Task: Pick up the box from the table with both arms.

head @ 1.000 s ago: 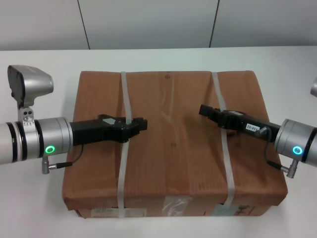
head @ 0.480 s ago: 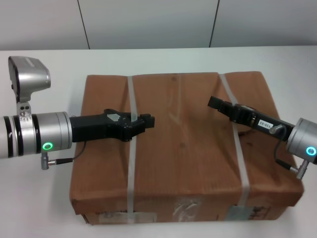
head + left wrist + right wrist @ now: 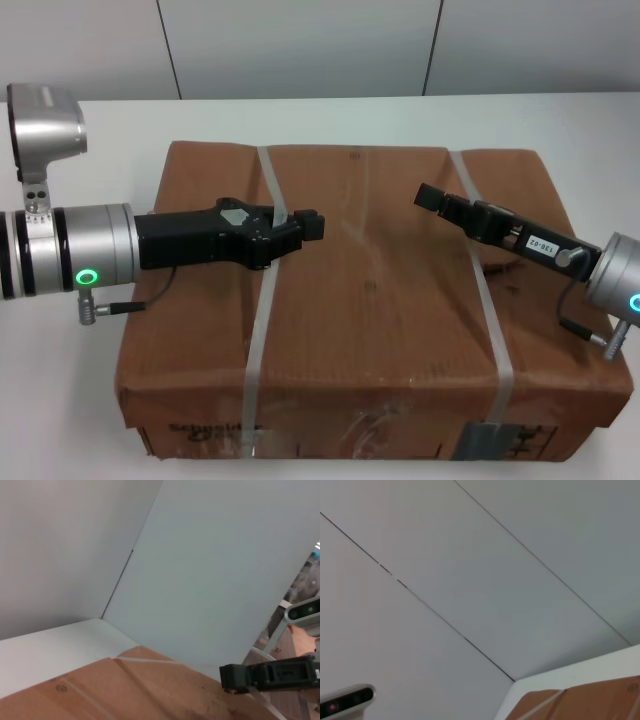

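Now, taking it as it stands:

Box: the box (image 3: 370, 310) is filling the centre and lower half of the head view, being lifted off the white surface (image 3: 100, 400), its top face tilting toward the camera.
Straps: the left strap (image 3: 262, 330) and the right strap (image 3: 485, 300) are running from the far edge of the box down over its front side.
Front side: torn labels and tape (image 3: 500, 438) are showing along the bottom edge of the frame.
Left pincer: the left pincer (image 3: 305, 228) is reaching in from the left of the frame, lying over the box top right at the left strap; whether its fingers are apart or together, I cannot tell.
Right pincer: the right pincer (image 3: 432, 197) is coming in from the right of the frame, over the box top just beside the right strap; its fingers are not readable either.
Left wrist view: the box corner is occupying the lower part, with the right pincer (image 3: 235, 676) showing farther off at lower right.
Right wrist view: a sliver of the box (image 3: 580, 704) is peeking in at lower right, below the grey wall (image 3: 470, 570).
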You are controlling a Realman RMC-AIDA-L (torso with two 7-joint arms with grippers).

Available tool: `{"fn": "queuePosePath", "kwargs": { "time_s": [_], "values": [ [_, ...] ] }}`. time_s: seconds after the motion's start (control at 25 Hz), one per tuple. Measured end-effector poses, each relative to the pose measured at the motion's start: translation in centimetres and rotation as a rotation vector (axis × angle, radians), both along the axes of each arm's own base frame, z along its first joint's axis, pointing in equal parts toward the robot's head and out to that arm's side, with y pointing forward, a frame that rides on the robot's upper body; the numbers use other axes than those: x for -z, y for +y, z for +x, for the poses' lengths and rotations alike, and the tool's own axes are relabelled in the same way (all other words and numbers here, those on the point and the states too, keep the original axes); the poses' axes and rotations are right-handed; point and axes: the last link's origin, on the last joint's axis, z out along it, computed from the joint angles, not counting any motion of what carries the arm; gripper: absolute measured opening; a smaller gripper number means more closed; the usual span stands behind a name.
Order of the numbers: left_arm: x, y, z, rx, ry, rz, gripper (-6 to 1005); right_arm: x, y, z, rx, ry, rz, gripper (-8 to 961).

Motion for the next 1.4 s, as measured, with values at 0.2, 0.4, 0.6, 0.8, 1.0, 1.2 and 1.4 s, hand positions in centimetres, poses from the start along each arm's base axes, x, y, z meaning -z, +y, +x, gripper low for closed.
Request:
{"fn": "queuePosePath", "kwargs": {
  "time_s": [0.2,0.4,0.6,0.8,1.0,1.2,1.4],
  "values": [
    [-0.3,-0.2,0.3,0.015,-0.013,-0.005,112,-0.6,-0.3,0.0,-0.01,0.026,0.02,12],
    [-0.4,-0.3,0.3,0.021,-0.021,-0.01,110,-1.0,-0.5,-0.2,-0.028,0.049,0.029,12],
    [-0.5,-0.4,0.4,0.027,-0.025,-0.014,109,-1.1,-0.5,-0.2,-0.031,0.054,0.028,12],
    [-0.5,-0.3,0.5,0.029,-0.025,-0.013,109,-1.1,-0.5,-0.3,-0.032,0.056,0.028,12],
    [-0.5,-0.3,0.5,0.03,-0.028,-0.011,109,-1.1,-0.5,-0.3,-0.032,0.056,0.029,12],
    [-0.5,-0.3,0.5,0.031,-0.027,-0.01,109,-1.2,-0.5,-0.3,-0.033,0.056,0.03,12],
    [-0.6,-0.3,0.5,0.032,-0.028,-0.01,109,-1.2,-0.5,-0.3,-0.035,0.054,0.032,12]
  ]
}}
